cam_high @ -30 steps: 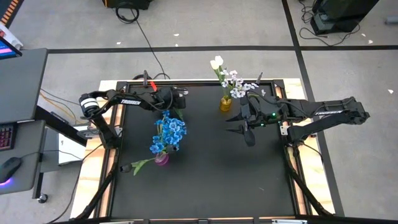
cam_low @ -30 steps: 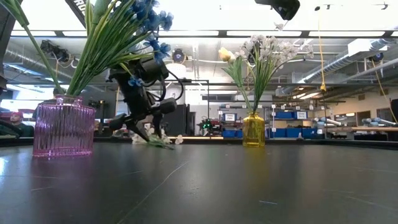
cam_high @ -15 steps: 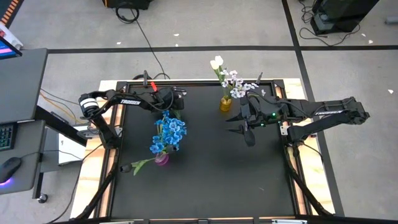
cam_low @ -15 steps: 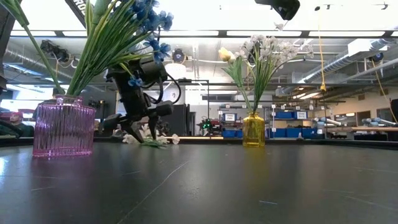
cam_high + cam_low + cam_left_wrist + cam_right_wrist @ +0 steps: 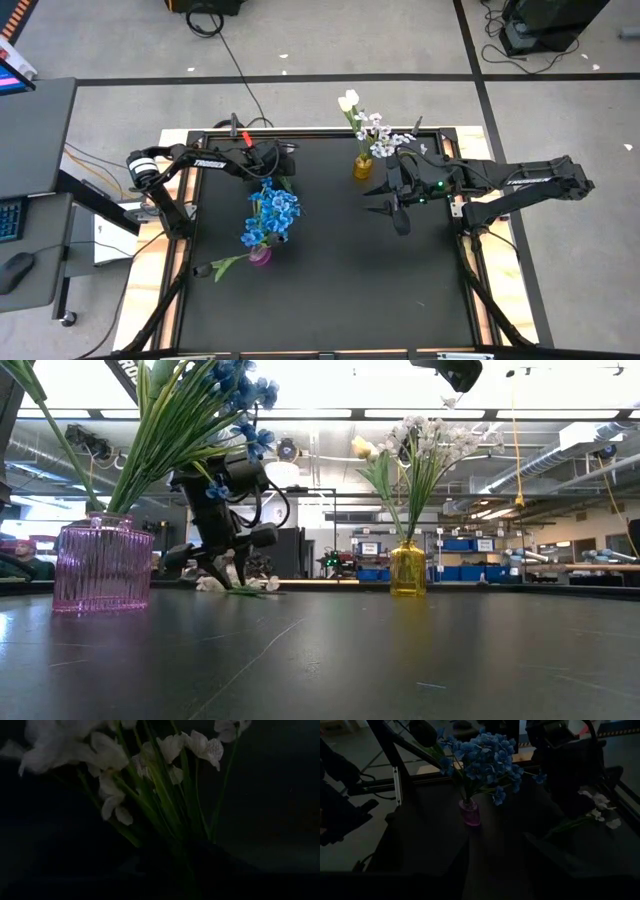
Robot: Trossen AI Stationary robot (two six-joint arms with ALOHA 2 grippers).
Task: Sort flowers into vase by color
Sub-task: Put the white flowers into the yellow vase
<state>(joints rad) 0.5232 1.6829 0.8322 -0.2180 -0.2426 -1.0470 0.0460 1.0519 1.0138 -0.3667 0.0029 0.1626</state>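
Observation:
A white blossom spray lies flat on the table near its far edge and fills the left wrist view. My left gripper stands down on it, close against its green stems. The pink ribbed vase holds a bunch of blue blossoms. The yellow vase holds white sprays and a white tulip bud. My right gripper hovers open to the right of the yellow vase, touching nothing.
One long green stem leans out of the pink vase toward the near left. The table's dark top is bare between the two vases and toward the near edge. Wooden rails border the table.
My left gripper has sunk a little toward the table, onto the lying white spray. The right arm has kept still.

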